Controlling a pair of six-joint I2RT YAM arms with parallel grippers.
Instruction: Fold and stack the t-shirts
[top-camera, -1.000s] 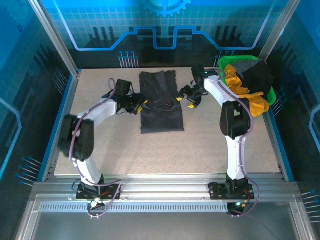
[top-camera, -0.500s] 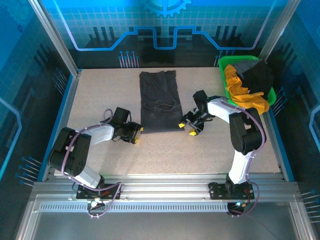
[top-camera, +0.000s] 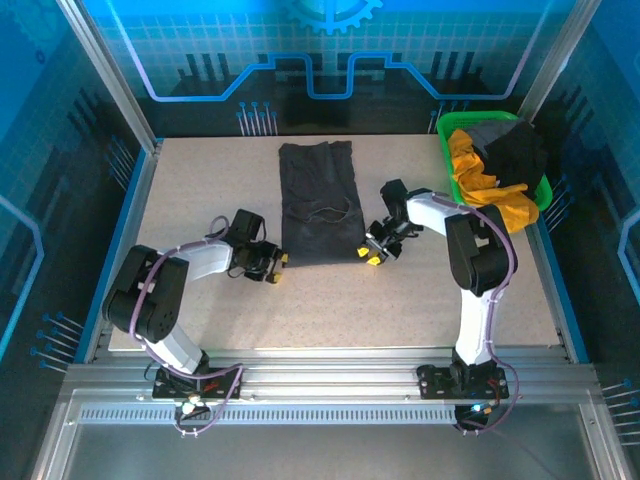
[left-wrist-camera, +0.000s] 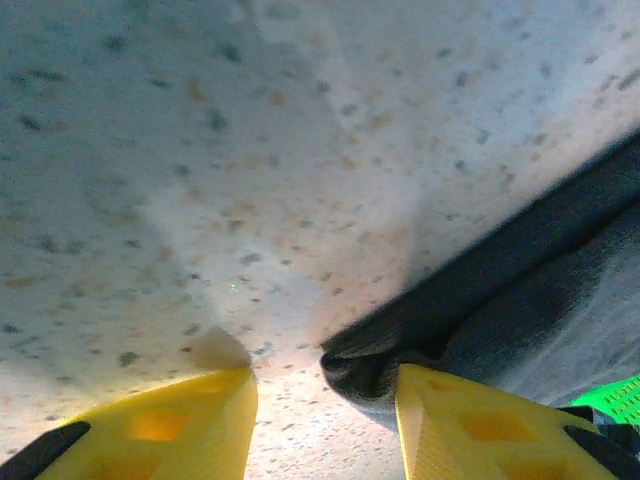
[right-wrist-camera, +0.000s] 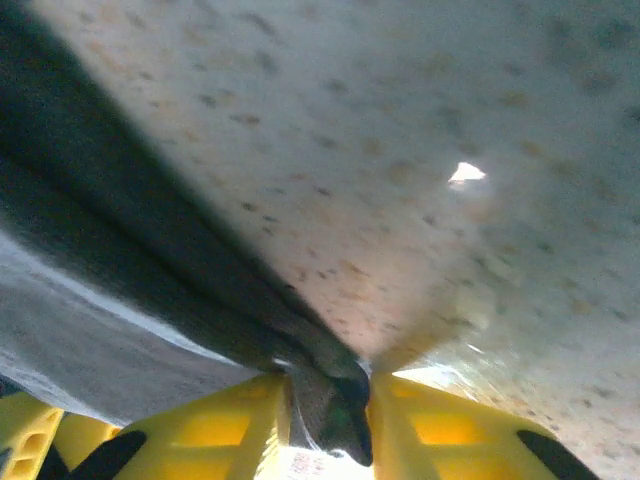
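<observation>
Lying flat as a long folded strip, the plain dark grey t-shirt (top-camera: 318, 205) sits mid-counter (top-camera: 200, 180) toward the far edge, with bare speckled surface left, right and near of it. The right end effector (top-camera: 371, 253) pinches its near right corner. The left end effector (top-camera: 272, 268) is released, the near left corner between its spread fingers; yellow and black t-shirts (top-camera: 475, 170) heap the green basket (top-camera: 446, 150) far right.

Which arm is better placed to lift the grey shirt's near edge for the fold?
Right. Its end effector is shut on the near corner of the shirt. The left end effector is open, with the other corner lying loose between its fingers.
</observation>
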